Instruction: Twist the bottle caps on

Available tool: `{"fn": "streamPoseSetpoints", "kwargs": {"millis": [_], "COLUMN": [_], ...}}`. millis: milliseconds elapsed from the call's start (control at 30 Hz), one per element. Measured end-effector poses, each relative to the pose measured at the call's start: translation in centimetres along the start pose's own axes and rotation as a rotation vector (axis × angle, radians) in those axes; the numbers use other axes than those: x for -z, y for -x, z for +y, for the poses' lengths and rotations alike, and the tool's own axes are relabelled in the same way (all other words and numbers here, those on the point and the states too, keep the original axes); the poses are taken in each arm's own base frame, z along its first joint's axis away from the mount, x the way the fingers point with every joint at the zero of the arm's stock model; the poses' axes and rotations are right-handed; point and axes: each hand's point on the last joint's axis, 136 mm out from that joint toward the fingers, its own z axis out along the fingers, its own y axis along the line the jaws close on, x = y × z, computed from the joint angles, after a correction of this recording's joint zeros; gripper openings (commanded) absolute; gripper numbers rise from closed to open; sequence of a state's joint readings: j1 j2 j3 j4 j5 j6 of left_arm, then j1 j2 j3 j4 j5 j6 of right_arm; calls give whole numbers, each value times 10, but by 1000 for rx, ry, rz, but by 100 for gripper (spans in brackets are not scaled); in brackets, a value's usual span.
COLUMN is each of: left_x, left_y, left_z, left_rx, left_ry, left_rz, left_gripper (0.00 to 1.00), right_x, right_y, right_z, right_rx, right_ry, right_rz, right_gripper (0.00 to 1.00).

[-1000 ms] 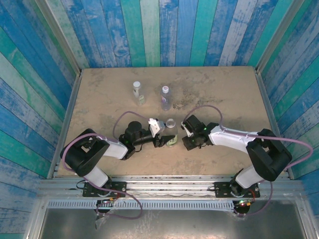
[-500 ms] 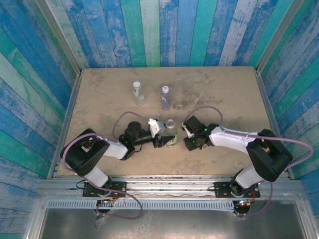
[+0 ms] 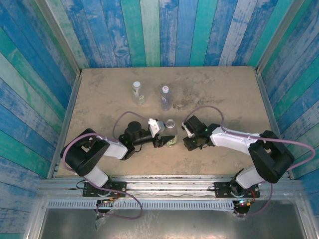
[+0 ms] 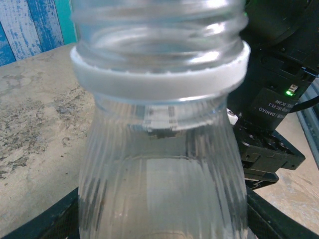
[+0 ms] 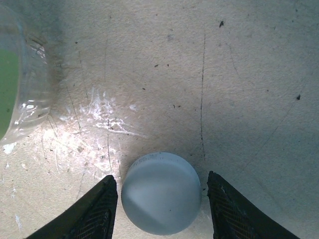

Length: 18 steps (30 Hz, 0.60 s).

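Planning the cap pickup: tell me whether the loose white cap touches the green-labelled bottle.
Apart. The right wrist view shows a stretch of bare table between the cap and the bottle at upper left.

White cap [image 5: 161, 199]; clear ribbed bottle [image 4: 162, 189], white neck ring [image 4: 159, 74]; blue-teal striped walls [image 3: 164, 30]; tan table [image 3: 224, 89].
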<state>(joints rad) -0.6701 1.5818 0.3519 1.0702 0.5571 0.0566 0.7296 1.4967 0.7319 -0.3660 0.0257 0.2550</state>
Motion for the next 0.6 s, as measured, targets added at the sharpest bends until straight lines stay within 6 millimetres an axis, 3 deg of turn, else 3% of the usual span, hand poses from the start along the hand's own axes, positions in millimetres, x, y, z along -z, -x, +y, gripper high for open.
{"fn": "streamPoseSetpoints", "kwargs": {"millis": [133, 267, 600], "left_x": [0, 0, 0], "left_y": [0, 0, 0], "left_z": [0, 0, 0], "left_rx": [0, 0, 0], "left_ry": [0, -1, -2], "left_rz": [0, 0, 0], "left_gripper": [65, 65, 65], "right_x": [-1, -1, 5], "right_y": [-3, -3, -6], "right_z": [-1, -1, -2], "right_rx": [0, 0, 1], "right_ry": [-2, -2, -3], "right_rz": [8, 8, 16], "right_gripper": [48, 40, 40]}}
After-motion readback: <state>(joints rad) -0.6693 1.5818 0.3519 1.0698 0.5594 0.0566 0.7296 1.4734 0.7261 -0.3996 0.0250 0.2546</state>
